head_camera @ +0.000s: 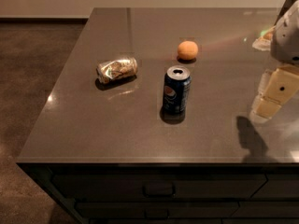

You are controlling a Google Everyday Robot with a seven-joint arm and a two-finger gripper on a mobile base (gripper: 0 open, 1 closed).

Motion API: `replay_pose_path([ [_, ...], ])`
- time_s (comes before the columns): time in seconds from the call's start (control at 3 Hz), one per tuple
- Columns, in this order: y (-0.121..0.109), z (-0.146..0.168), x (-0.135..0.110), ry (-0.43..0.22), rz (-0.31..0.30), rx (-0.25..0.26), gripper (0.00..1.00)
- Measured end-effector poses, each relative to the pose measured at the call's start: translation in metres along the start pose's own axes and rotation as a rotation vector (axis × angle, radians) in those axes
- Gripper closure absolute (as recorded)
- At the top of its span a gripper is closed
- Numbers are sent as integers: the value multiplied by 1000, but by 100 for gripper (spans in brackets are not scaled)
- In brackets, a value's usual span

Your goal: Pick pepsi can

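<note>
The tabletop (107, 134) carries 3 items. The end effector (274, 96) hangs over its right edge, well apart from the target; it is open. The pepsi can (176, 90) stands upright near centre, just in front of an orange (188, 50), with a crushed silver can (117, 69) lying to its left. Step in hand: approach. The next move calls for leftward travel and alignment at can mid-height

The pepsi can (176, 90) is standing upright near the middle of the counter (117, 134). Behind it, a touch to the right, the orange fruit (188, 50) is sitting apart. Off to its left and slightly back, the crushed can (117, 69) is lying on its side. The gripper (273, 97) is hanging over the counter's right side, well apart from the pepsi can.
</note>
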State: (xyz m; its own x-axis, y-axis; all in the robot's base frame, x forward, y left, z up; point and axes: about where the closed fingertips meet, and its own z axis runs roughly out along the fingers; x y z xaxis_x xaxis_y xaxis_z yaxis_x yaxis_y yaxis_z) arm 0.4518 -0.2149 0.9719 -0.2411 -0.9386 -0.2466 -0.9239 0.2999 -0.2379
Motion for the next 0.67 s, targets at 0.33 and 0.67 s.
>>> replay_pose_path([
  [0.33,-17,18,-15,-59,39,-4,0],
  [0.67,-28,37,-35,-131,72,-6,0],
])
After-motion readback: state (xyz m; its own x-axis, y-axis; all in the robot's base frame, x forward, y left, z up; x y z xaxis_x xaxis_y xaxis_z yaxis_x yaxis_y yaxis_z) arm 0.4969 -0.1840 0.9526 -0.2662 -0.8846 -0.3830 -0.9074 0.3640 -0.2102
